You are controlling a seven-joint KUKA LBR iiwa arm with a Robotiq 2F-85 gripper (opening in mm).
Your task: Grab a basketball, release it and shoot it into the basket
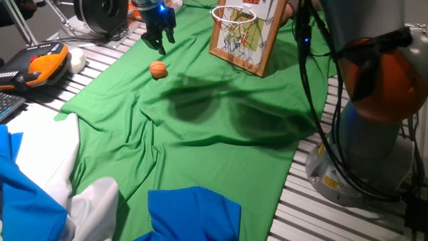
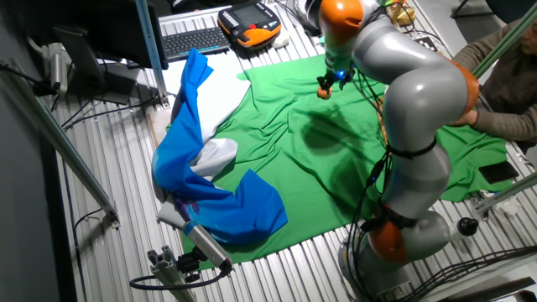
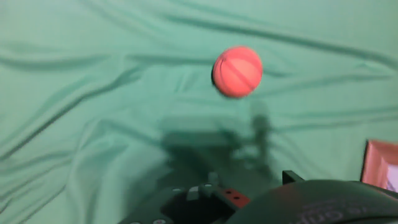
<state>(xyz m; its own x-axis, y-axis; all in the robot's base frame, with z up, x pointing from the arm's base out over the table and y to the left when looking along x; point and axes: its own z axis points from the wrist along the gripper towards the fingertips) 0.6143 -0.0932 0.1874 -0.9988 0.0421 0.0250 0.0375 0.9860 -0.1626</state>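
Counting things up: one basketball (image 1: pixel 158 69) is seen lying free on the green cloth (image 1: pixel 221 127), one basket (image 1: pixel 235 16) is stood to the right of it, and one claw (image 1: pixel 159 41) is held above the ball, fingers parted, nothing gripped.

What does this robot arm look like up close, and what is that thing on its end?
The arm is made of rounded silver-grey segments with orange bands at the joints, on a round grey base. Black cables run along it. At its end sits a small black two-finger gripper with a blue light above it.
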